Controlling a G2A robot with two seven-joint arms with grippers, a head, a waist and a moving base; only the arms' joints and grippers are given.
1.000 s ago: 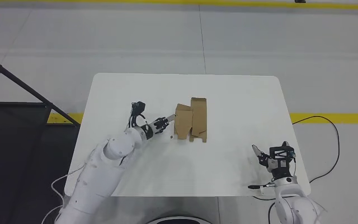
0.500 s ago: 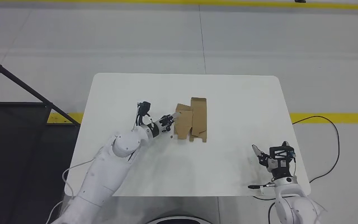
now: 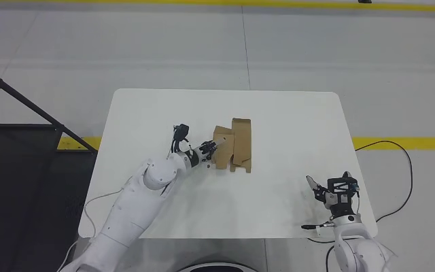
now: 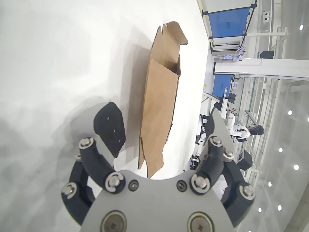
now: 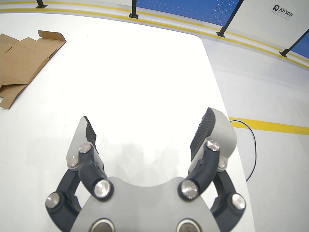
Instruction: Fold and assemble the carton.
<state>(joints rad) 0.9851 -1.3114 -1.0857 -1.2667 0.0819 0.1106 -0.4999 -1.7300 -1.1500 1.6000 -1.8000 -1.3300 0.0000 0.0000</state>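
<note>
A brown cardboard carton (image 3: pixel 234 145) lies near the middle of the white table (image 3: pixel 292 115), partly open, with flaps sticking out at both ends. In the left wrist view the carton (image 4: pixel 160 97) stands partly opened like a sleeve, and its near end sits between the spread fingers of my left gripper (image 4: pixel 161 127). From above, the left gripper (image 3: pixel 213 147) is at the carton's left edge, open. My right gripper (image 3: pixel 331 185) hovers open over the table's front right corner, far from the carton (image 5: pixel 21 59), with nothing between its fingers (image 5: pixel 90 131).
A black cable (image 3: pixel 401 170) runs on the floor past the table's right edge. A dark panel (image 3: pixel 27 183) stands on the left of the table. Bare table surface lies between the carton and the right gripper.
My left arm has advanced to the right, bringing its open gripper up to the carton's left edge. The right arm and the carton have not moved.
</note>
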